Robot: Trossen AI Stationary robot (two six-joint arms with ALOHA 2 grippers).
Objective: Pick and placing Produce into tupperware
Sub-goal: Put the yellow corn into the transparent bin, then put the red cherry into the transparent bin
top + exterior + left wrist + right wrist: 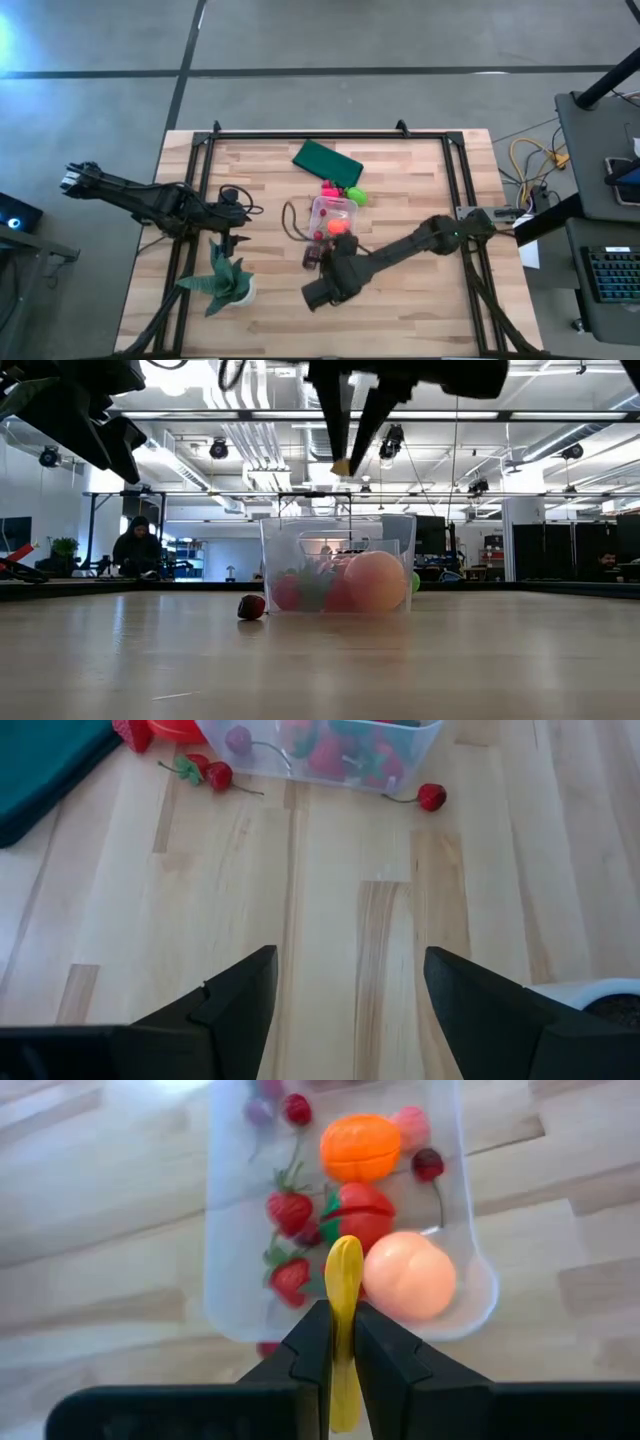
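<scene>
- My right gripper (343,1342) pinches a yellow stick (344,1295), held above the tupperware (228,1210).
- Tupperware sits mid-desk (400,300), holding strawberries (289,1210), an orange (360,1146) and a peach ball (408,1275).
- Several berries lie on the desk just beside it.
- My left gripper (345,1005) hangs part open, empty, near the plant (226,282).

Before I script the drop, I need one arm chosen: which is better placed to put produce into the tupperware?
Right. The right gripper already pinches the yellow stick above the tupperware; the left gripper is open, empty, farther back.
</scene>
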